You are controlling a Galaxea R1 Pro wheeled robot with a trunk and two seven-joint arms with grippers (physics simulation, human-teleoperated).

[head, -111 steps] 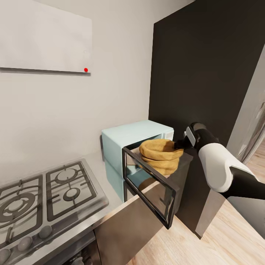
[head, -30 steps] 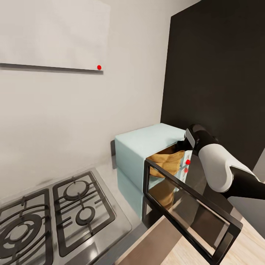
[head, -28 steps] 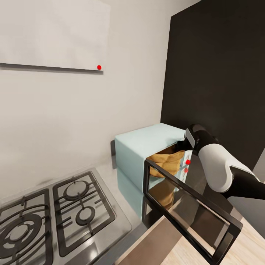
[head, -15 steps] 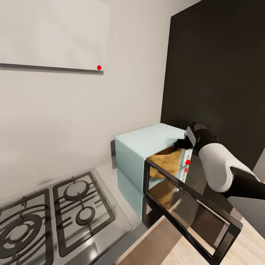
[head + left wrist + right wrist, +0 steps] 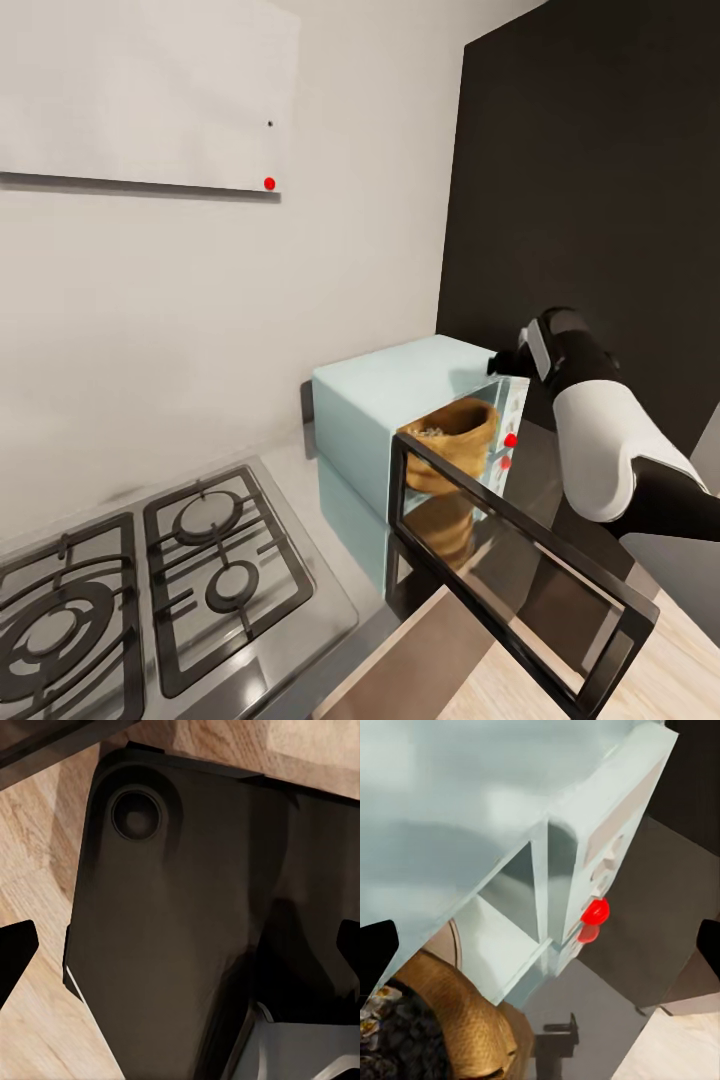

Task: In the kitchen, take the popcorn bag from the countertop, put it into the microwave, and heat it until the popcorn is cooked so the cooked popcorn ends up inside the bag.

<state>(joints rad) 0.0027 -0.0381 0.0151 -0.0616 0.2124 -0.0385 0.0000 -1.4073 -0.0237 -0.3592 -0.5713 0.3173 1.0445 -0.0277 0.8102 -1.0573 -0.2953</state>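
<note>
Sitting on the steel table [image 5: 330, 600] against the grey kitchen wall: microwave [image 5: 385, 400], door [image 5: 510, 560] open, popcorn bag [image 5: 450, 445] inside. Right end effector [image 5: 497, 365] at its top right corner, empty, fingers spread. Left also empty, fingers spread, but away from the microwave.

The microwave [image 5: 385, 400] is showing a pale blue body with a black-framed glass door [image 5: 520, 560] and two red dots [image 5: 510, 440] on its white panel. Inside it, the popcorn bag [image 5: 455, 440] is looking mustard-brown with a woven pattern, and mostly dark contents with a few pale pieces are lying in it. The bench [image 5: 320, 540] is shining grey. The hob [image 5: 150, 580] is wearing black grates. The wall at 12 o'clock is pale grey, the cabinet [image 5: 600, 180] black.
</note>
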